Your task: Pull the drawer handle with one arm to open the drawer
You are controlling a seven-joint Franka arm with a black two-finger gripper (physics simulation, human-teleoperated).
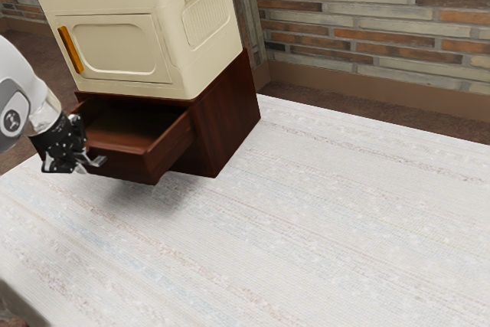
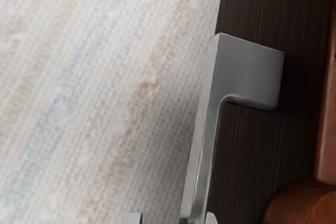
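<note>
Jutting open in the exterior view, the drawer (image 1: 126, 165) sits below a cream box (image 1: 122, 51). The black pincer (image 1: 78, 163) hides part of the handle (image 1: 97, 161); the arm (image 1: 21, 82), cut off at the exterior view's left, bears a round emblem (image 1: 11, 120) too small to read. In the wrist view, the handle runs out of sight between the pincer's (image 2: 171, 218) parted tips, one standing clear of it.

An off-white weave is being worn by the desk (image 1: 306, 250), streaked out to its edges with pale blue and rusty pink. Reddish brown wood grain is being shown by the cabinet (image 1: 226, 120) and drawer (image 1: 122, 165), silver grey by the handle (image 2: 241, 72), black by the gripper (image 1: 86, 161). The cream box (image 1: 187, 59) is being accented by an amber strip (image 1: 70, 50); the wall (image 1: 367, 28) is being banded by grey, buff, rust and brown bricks.
</note>
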